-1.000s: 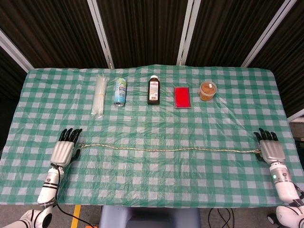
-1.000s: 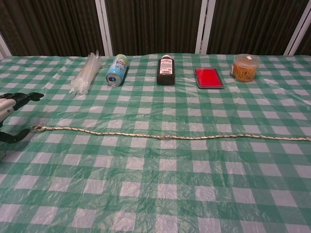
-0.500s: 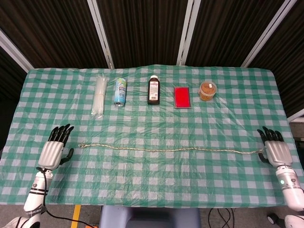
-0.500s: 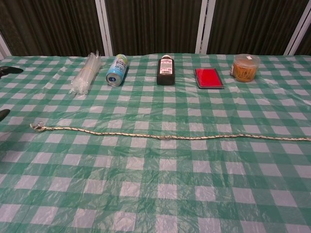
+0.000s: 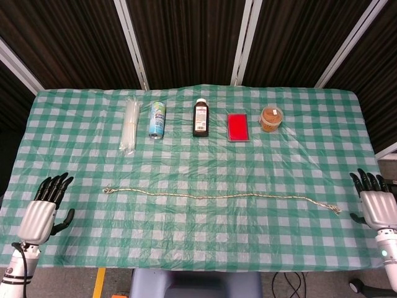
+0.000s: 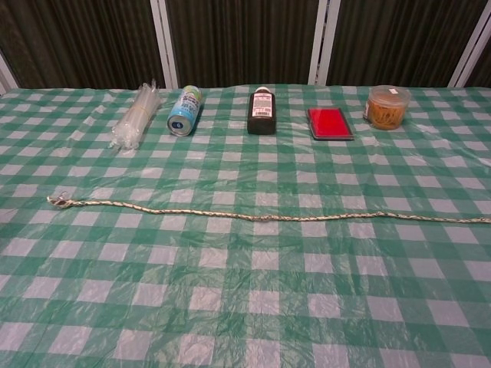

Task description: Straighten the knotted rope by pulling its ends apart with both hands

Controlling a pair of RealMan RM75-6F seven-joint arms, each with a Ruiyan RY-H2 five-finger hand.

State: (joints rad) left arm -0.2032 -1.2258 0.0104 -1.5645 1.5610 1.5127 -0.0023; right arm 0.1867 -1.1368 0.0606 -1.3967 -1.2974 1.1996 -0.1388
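The pale rope [image 5: 220, 196] lies stretched out nearly straight across the green checked table, from its left end [image 5: 108, 190] to its right end [image 5: 336, 210]. In the chest view the rope [image 6: 261, 216] runs from the left side to the right edge. My left hand [image 5: 42, 212] hovers open at the table's left edge, well clear of the rope. At the right edge my right hand [image 5: 374, 202] is open too, a short way beyond the rope's end. Neither hand shows in the chest view.
Along the far side lie a bundle of clear plastic items [image 5: 129, 125], a spray can [image 5: 157, 119] on its side, a dark bottle [image 5: 200, 117], a red pad [image 5: 237, 127] and a tub of orange contents [image 5: 271, 118].
Both hands have let go of the rope ends and drawn outward toward the table's edges. The rope stays stretched out, its right end slightly slackened.
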